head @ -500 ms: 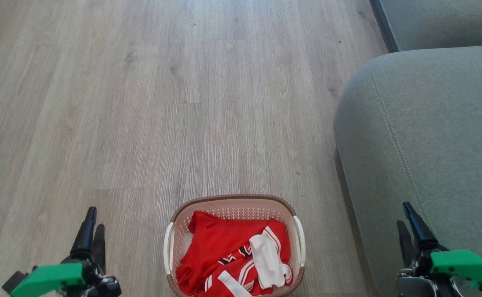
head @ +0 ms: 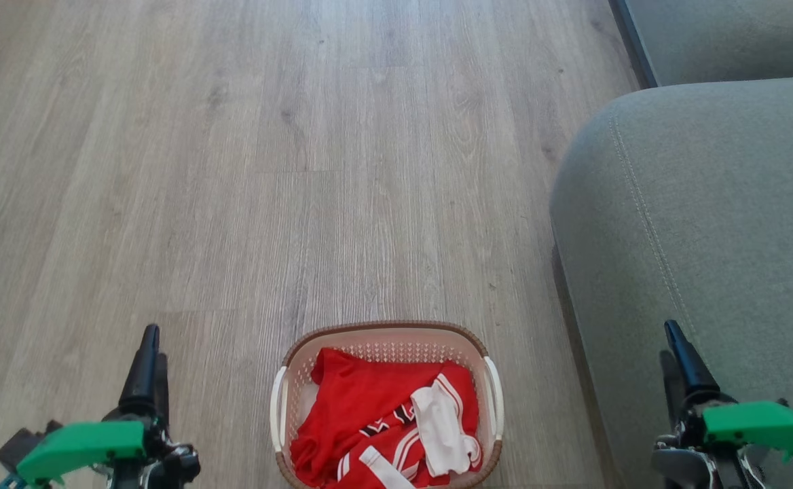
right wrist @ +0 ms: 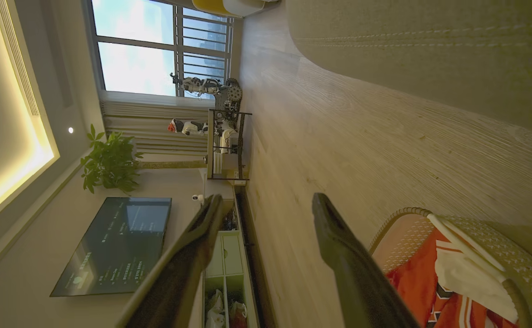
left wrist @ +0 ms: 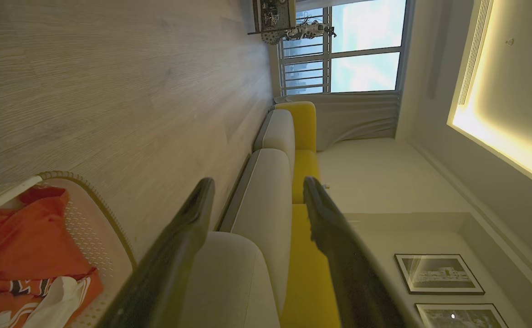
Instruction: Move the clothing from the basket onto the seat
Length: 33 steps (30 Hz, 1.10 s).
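The basket (head: 383, 327) stands on the floor at the bottom centre of the head view, with the red clothing (head: 362, 407) crumpled inside it, white trim showing. To its right, the grey-green seat (head: 709, 224) is bare. My left gripper (head: 154, 346) is open, left of the basket and apart from it. Over the seat's near edge my right gripper (head: 669, 339) is open too. In the left wrist view the open left gripper (left wrist: 258, 182) holds nothing, and the basket (left wrist: 88, 196) and clothing (left wrist: 24, 237) lie lower left. The right gripper (right wrist: 267, 198) also holds nothing, the clothing (right wrist: 411, 278) lower right.
Pale wood floor (head: 301, 170) stretches ahead of the basket. A second sofa cushion (head: 729, 34) sits at the far right. Yellow back cushions (left wrist: 304, 159) line the sofa. A television (right wrist: 115, 246), a plant (right wrist: 109, 161) and a shelf unit (right wrist: 225, 146) stand along the far wall.
Both grippers have edged a little forward, their fingertips higher in the head view. The basket, clothing and seat have not moved.
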Tool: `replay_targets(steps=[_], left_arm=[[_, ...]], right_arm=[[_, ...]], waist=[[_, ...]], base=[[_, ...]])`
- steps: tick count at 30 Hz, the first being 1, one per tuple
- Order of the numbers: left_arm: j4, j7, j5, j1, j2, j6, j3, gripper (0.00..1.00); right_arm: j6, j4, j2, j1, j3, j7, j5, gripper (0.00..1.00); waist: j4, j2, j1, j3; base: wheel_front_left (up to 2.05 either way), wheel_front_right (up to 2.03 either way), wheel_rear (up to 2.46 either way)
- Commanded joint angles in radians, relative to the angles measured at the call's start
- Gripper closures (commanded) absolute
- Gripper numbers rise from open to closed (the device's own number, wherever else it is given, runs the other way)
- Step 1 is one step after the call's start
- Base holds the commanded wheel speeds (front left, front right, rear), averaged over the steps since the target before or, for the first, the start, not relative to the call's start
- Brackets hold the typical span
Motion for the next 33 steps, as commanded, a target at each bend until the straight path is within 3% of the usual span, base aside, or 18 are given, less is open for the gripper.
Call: replay_targets(steps=[1,33], left_arm=[[-0.048,-0.009,0.023,-0.026,0.011,0.002,0.005,0.00],[-0.190,-0.105,0.618,0.012,0.014,0.088,-0.072,0.00]], right_arm=[[0.000,-0.046,-0.004,-0.036,0.005,-0.011,-0.022,0.00],[0.000,-0.172,-0.008,-0.007,0.068,-0.109,-0.543,0.00]], waist=[[0.000,0.0000,0.0000,0.000],[0.009,0.0000,-0.0001,-0.013]], base=[[0.00,0.00,0.00],[0.00,0.00,0.00]])
